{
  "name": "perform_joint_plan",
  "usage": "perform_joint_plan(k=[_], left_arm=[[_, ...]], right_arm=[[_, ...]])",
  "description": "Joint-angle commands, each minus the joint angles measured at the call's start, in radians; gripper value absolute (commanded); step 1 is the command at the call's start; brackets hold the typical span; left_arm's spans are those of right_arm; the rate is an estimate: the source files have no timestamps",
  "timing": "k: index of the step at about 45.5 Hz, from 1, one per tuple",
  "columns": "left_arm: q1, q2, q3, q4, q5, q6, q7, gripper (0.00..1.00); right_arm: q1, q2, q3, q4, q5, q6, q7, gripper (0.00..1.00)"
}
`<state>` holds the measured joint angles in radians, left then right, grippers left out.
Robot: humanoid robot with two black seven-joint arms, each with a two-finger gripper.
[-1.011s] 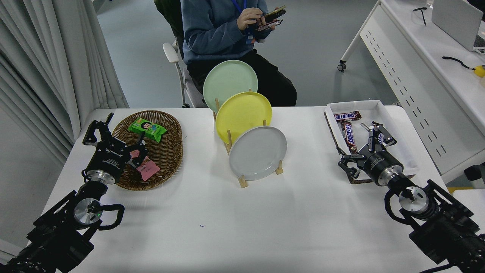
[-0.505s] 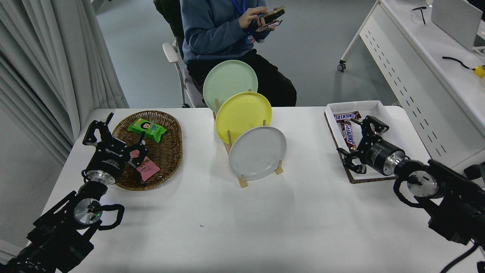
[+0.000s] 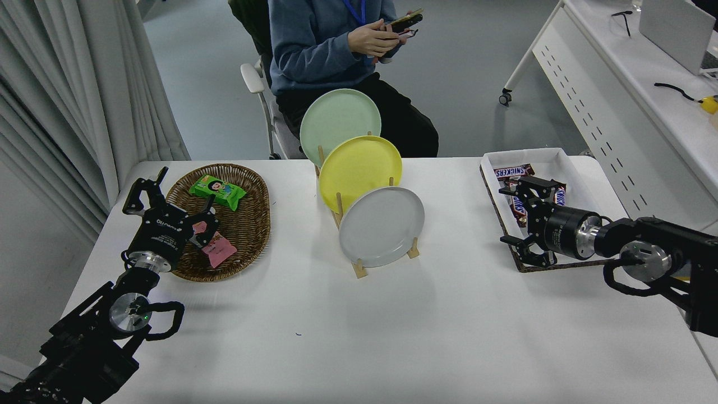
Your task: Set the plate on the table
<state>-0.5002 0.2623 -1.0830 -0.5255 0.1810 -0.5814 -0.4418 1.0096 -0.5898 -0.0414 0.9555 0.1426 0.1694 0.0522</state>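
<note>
The light-grey plate (image 3: 381,226) stands on edge in the front slot of a wooden rack (image 3: 359,268) on the white table (image 3: 359,336). Behind it in the rack stand a yellow plate (image 3: 360,168) and a pale green plate (image 3: 339,118). My right gripper (image 3: 513,219) is open and empty. It points left, level with the grey plate and well to its right, over the left edge of the white tray (image 3: 552,154). My left gripper (image 3: 168,199) is open and parked at the lower left, over the basket.
A wicker basket (image 3: 247,224) with snack packets sits at the left. The white tray at the right holds chocolate bars (image 3: 513,171). A person (image 3: 336,50) sits at the far side holding a phone. A white desk (image 3: 634,95) stands at the right.
My right arm has swung to come in from the right edge, and its gripper has turned to point left toward the rack. The left arm and plates have not moved.
</note>
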Motion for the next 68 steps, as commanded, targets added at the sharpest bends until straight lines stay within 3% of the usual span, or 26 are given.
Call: perform_joint_plan(k=[1,10,29,57,68], left_arm=[[0.000,0.000,0.000,-0.001,0.000,0.000,0.000,1.00],[0.000,0.000,0.000,-0.001,0.000,0.000,0.000,1.00],[0.000,0.000,0.000,-0.001,0.000,0.000,0.000,1.00],[-0.001,0.000,0.000,-0.001,0.000,0.000,0.000,1.00],[-0.001,0.000,0.000,-0.001,0.000,0.000,0.000,1.00]], right_arm=[[0.041,-0.001,-0.031,0.156,0.169,-0.172,-0.002,1.00],[0.078,0.042,-0.029,0.244,0.314,-0.329,-0.002,1.00],[0.159,0.219,-0.005,0.233,0.328,-0.438,-0.005,1.00],[0.290,0.303,-0.046,0.155,0.321,-0.430,-0.005,1.00],[0.349,0.357,-0.164,0.088,0.325,-0.421,-0.005,1.00]])
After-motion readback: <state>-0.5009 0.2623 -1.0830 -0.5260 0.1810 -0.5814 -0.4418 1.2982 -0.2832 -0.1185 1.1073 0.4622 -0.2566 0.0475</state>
